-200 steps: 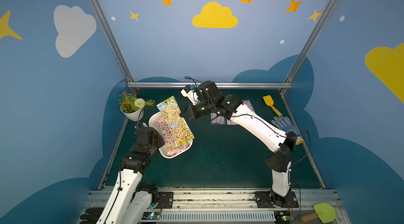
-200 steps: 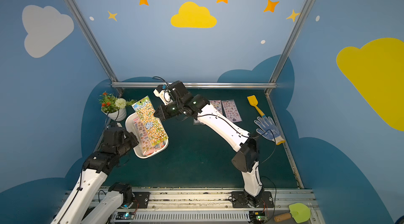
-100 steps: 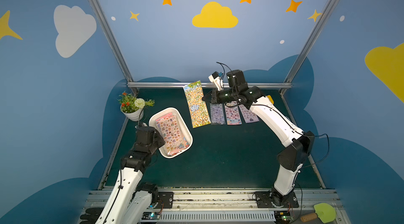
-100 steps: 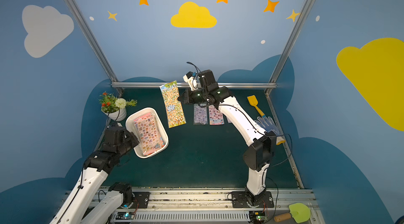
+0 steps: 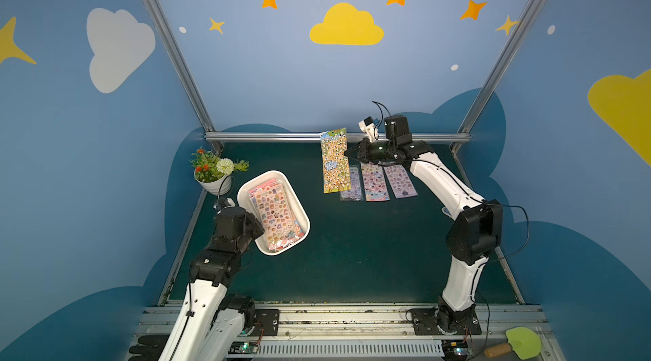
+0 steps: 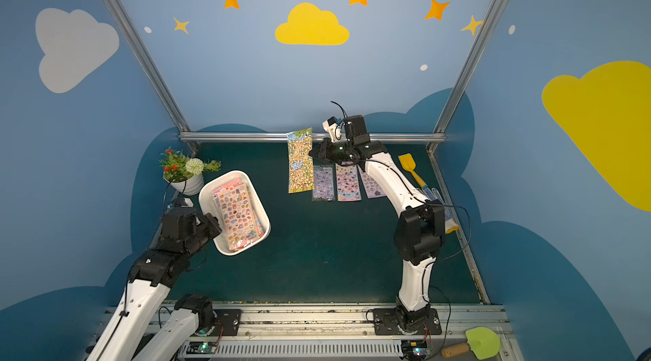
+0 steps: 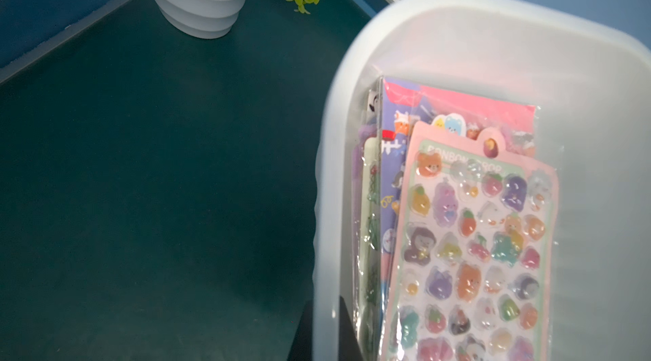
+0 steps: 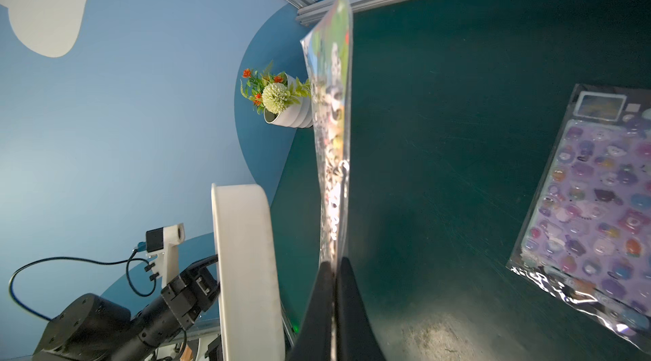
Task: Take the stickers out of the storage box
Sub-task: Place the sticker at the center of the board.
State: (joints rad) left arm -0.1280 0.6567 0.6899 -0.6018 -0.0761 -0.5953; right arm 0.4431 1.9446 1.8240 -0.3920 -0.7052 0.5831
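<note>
The storage box (image 5: 246,189) is a shallow white plastic tray with rounded corners and a flared rim, matte and faintly translucent. It is at the left side of the dark green mat (image 5: 352,253), near the ribbed white flower pot (image 5: 215,184). Inside lies a loose stack of the stickers (image 5: 274,216), glossy sheets in clear crinkled wrappers. The top sheet (image 7: 475,236) is pink-edged, with rows of puffy, jelly-like animals and fruits. Blue-purple and pink sheets are fanned out beneath it.

The left gripper (image 7: 326,306) pinches the box's long rim, one black finger outside the wall and one inside. The box looks tipped up on that side, though I cannot tell whether its far end touches the mat.

The right gripper (image 5: 348,154) is clamped tight on the long edge of an orange-yellow sheet (image 5: 334,162). The sheet hangs upright above the mat near the aluminium back rail (image 5: 264,137), flat and fairly stiff, printed with tiny figures. Just beside it, three more sheets lie flat on the mat in a row. They are a lilac one (image 5: 351,184), a pink-and-blue one (image 5: 375,183) and a purple one (image 5: 400,181), all shiny and narrow.
</note>
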